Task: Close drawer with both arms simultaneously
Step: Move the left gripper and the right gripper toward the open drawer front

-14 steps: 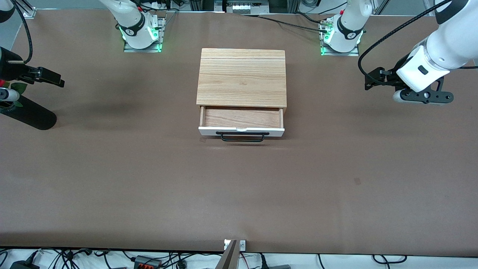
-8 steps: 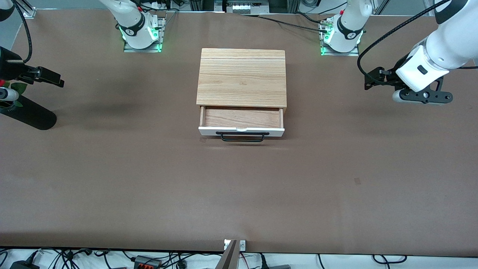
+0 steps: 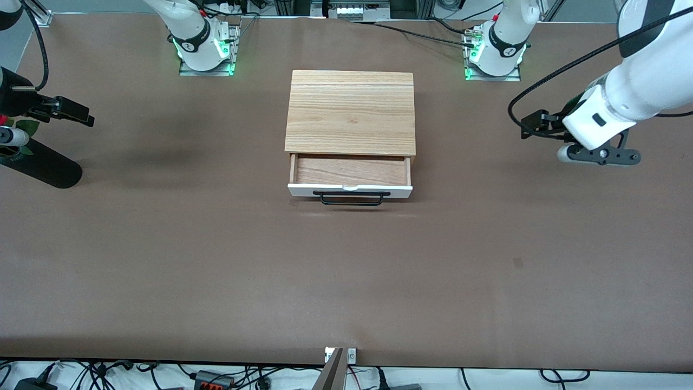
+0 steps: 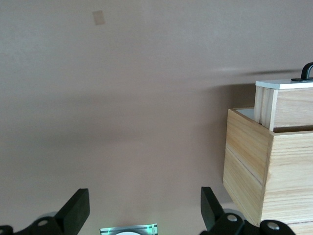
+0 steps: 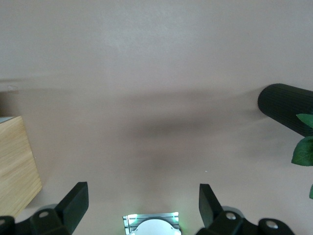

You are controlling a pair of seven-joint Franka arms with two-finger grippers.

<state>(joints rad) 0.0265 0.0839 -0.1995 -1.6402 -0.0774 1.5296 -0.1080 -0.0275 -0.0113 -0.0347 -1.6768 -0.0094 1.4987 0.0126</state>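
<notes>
The drawer (image 3: 350, 172) stands pulled out of the light-wood cabinet (image 3: 351, 108) at the table's middle. Its white front panel (image 3: 349, 189) and black bar handle (image 3: 352, 199) face the front camera, and its wood interior is bare. The left wrist view shows the cabinet's side (image 4: 254, 161) with the drawer (image 4: 288, 105) sticking out. My left gripper (image 3: 532, 126) is open and empty over the table toward the left arm's end, apart from the cabinet, and also shows in its wrist view (image 4: 144, 208). My right gripper (image 3: 73, 112) is open and empty over the right arm's end, and also shows in its wrist view (image 5: 142, 203).
A black cylinder with green leaves (image 3: 43, 165) stands upright at the right arm's end of the table, below my right gripper; it also shows in the right wrist view (image 5: 286, 110). A small tape mark (image 3: 518, 262) is on the brown table (image 3: 216, 260).
The left arm has moved toward the cabinet and a little lower in the front view. The right arm has hardly moved. The drawer stays as it was.
</notes>
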